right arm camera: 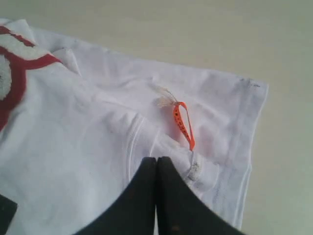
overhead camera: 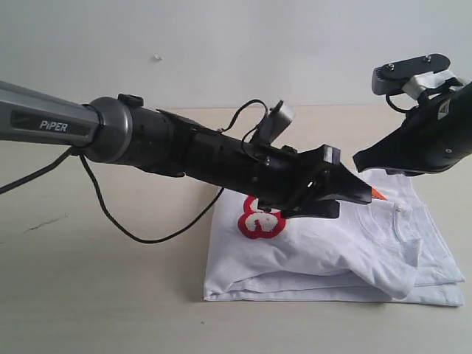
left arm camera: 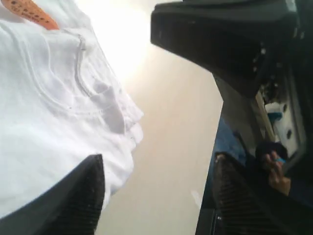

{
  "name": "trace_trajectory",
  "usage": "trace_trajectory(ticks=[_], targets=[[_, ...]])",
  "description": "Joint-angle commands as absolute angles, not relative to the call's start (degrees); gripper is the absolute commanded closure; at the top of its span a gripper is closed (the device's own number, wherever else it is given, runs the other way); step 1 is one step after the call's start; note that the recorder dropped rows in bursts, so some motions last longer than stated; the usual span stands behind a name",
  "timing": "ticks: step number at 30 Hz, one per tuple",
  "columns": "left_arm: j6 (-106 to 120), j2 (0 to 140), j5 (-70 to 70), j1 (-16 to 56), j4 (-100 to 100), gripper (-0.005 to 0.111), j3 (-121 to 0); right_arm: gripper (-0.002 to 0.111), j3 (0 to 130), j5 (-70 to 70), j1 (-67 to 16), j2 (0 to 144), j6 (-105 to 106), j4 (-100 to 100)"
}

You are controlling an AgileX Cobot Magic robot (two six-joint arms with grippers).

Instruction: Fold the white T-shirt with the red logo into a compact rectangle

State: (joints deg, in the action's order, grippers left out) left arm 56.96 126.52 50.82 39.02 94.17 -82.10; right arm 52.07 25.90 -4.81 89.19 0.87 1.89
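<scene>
The white T-shirt (overhead camera: pixel 324 254) is seen lying on the table (overhead camera: pixel 110 295), right of centre in the ext. view, folded into a rough rectangular stack w/ several layers shown along the near edge and a loose, wrinkled flap draped over the near-right part. Only a bit of the red logo (overhead camera: pixel 259 221) is shown, at the stack's far-left corner, the rest being hidden behind the L gripper (overhead camera: pixel 346 193). The L arm is stretched across from the left, and its gripper is held above the shirt's far-middle area. In the L wrist cam its fingers (left arm camera: pixel 83 196) are seen spread wide apart w/ nothing between them, one over the cloth and the other against the clutter beyond the table. The R gripper (overhead camera: pixel 361 161) is held in from the upper right, just beside the L one and clear above the shirt. In the R wrist cam its fingers (right arm camera: pixel 146 196) are pressed together, and no cloth is seen pinched between them. The ribbed collar (right arm camera: pixel 134 142) and the orange tag (right arm camera: pixel 183 125) are seen just ahead of the R fingertips. A black cable (overhead camera: pixel 147 228) is hung in a loop under the L arm, close to the table.
</scene>
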Motion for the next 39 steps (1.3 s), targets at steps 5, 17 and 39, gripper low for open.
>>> trace_trajectory(ticks=[5, 17, 39], targets=[[52.29, 126.58, 58.03, 32.06, 75.97, 0.067, -82.62, 0.108, 52.37, 29.48, -4.69, 91.65, 1.62, 1.09], [47.49, 129.05, 57.09, 31.54, 63.16, 0.069, -82.62, 0.108, 52.37, 26.41, -4.69, 107.06, -0.67, 7.10], [28.42, 129.74, 59.89, 24.35, 33.74, 0.069, -82.62, 0.108, 52.37, 18.42, -13.42, 111.71, -7.11, 10.86]])
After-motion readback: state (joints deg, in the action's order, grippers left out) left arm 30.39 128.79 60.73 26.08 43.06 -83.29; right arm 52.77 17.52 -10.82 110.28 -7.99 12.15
